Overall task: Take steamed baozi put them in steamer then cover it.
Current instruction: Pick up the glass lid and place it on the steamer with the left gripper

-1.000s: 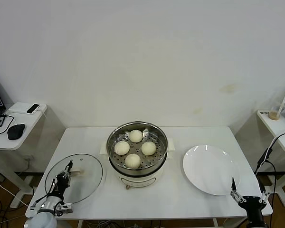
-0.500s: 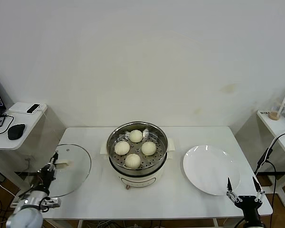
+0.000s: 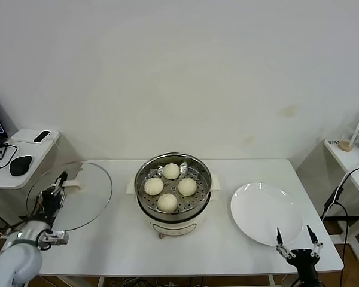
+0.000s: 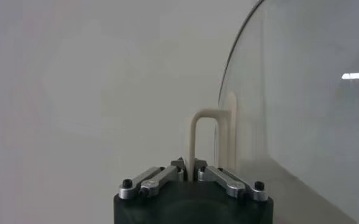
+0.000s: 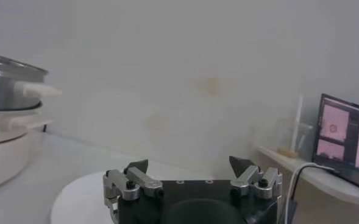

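Four off-white baozi [image 3: 170, 186] sit on the perforated tray inside the steel steamer [image 3: 173, 168] at the table's middle; the pot also shows in the right wrist view [image 5: 8, 85]. My left gripper [image 3: 60, 183] is shut on the cream handle [image 4: 205, 141] of the clear glass cover [image 3: 78, 200]. It holds the cover tilted up off the table, left of the steamer. The cover fills one side of the left wrist view [image 4: 301, 109]. My right gripper [image 3: 295, 236] is open and empty at the table's front right, by the plate's edge.
A flat white plate [image 3: 264, 213] lies right of the steamer. A small side table [image 3: 24, 158] with a mouse and a phone stands at the left. Another side table [image 3: 350, 156] with a drink cup stands at the right.
My left gripper has lifted the cover off the table and swung it left and up, now tilted on edge. My right gripper has moved a little left.
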`<move>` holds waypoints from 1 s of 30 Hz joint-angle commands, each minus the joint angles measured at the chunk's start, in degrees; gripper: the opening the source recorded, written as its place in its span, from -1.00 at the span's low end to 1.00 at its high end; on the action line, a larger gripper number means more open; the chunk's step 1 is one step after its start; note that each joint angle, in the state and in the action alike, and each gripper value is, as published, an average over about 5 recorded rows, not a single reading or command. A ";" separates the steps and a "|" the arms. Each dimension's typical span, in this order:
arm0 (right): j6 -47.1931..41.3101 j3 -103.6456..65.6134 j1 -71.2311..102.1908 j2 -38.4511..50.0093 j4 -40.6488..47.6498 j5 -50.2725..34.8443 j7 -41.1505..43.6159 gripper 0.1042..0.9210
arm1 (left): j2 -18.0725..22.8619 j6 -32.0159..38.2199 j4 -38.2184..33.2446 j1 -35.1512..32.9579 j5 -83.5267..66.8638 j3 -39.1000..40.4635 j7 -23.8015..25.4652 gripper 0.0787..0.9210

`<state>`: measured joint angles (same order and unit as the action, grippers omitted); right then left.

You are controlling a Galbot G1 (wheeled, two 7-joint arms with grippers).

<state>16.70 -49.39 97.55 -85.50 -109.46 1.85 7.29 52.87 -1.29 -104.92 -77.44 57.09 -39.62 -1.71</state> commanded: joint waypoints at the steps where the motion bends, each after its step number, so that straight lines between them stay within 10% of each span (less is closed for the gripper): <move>1: 0.02 1.47 -0.12 0.65 0.61 1.12 -0.01 0.76 | -7.51 -4.91 -8.36 7.87 -9.60 10.50 4.87 -0.83; 14: -1.37 1.62 -0.78 0.01 1.62 2.94 0.57 0.76 | -2.07 -20.41 -7.09 24.84 -9.24 35.32 7.09 -0.83; 30: -4.25 3.15 -2.32 -3.03 3.18 8.26 -0.24 0.76 | 12.03 -26.47 -1.60 30.59 7.11 39.77 15.26 -0.83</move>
<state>14.74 -46.67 95.71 -87.51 -106.58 7.71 7.69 57.33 -23.42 -108.00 -51.35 54.97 -5.45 9.61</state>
